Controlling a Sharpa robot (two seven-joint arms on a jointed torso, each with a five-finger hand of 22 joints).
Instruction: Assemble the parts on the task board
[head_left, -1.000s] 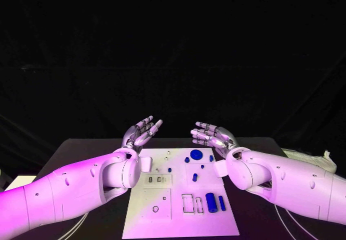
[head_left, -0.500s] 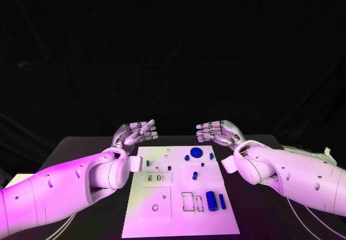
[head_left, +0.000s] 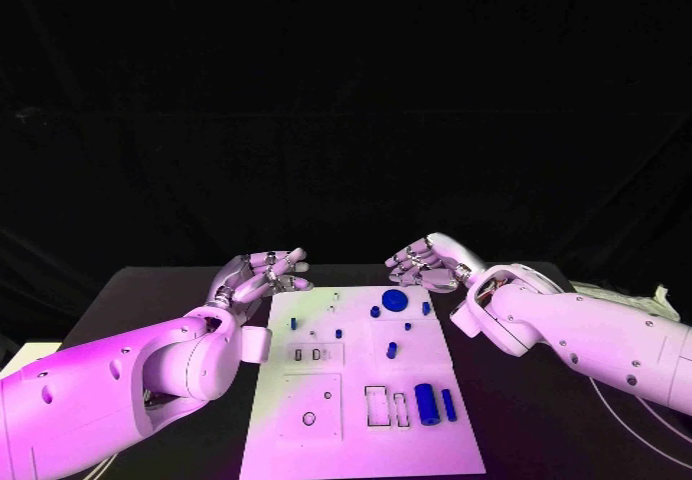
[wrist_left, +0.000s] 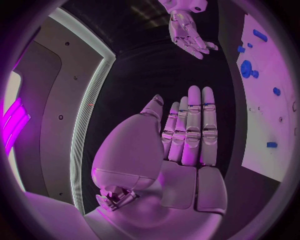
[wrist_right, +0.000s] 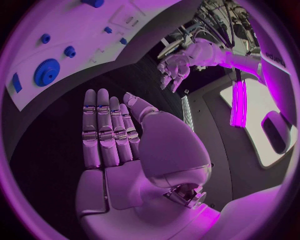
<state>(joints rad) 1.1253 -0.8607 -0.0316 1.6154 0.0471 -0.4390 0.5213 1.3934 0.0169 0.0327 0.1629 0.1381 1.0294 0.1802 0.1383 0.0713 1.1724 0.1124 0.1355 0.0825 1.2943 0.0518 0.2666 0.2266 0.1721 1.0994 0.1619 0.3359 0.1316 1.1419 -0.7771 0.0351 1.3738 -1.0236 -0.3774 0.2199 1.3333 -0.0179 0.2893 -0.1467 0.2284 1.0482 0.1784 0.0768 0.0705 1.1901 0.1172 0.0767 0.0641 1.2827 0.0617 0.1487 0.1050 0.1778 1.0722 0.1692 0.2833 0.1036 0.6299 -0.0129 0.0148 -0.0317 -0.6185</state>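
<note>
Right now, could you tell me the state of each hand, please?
Left hand: open, fingers extended, holding nothing.
Right hand: open, fingers extended, holding nothing.

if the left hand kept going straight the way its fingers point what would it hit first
Probably the right hand: the left hand points across bare black table toward it, beside the task board. Depth is unclear.

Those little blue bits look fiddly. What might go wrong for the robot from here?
The blue parts, like the gear and the cylinder, sit close together on the task board, so reaching for one might knock a neighbour. Both the left hand and right hand hover empty near the far end and might collide.
</note>
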